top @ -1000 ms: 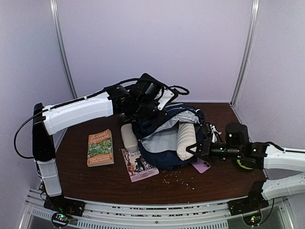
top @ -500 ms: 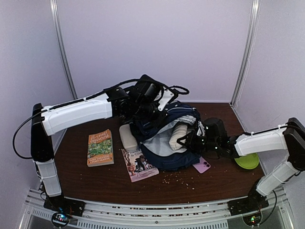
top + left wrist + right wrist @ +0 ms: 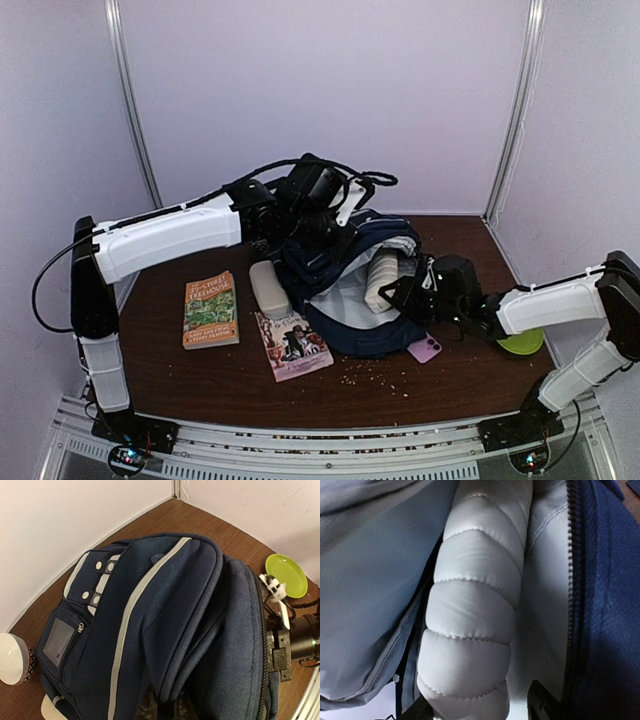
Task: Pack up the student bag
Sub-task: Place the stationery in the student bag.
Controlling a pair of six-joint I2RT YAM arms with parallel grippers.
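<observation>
Right pincer spread around white quilted pouch inside student bag.

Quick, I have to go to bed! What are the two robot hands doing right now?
Left gripper: shut on the student bag fabric.
Right gripper: open, fingers either side of the white quilted pouch.

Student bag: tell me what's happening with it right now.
The left end effector is shut on the top of the student bag, holding it open. The right end effector is at the opening, jaws apart either side of a white quilted pouch lying inside. Two books and a pink phone lie unpacked beside the bag.
</observation>
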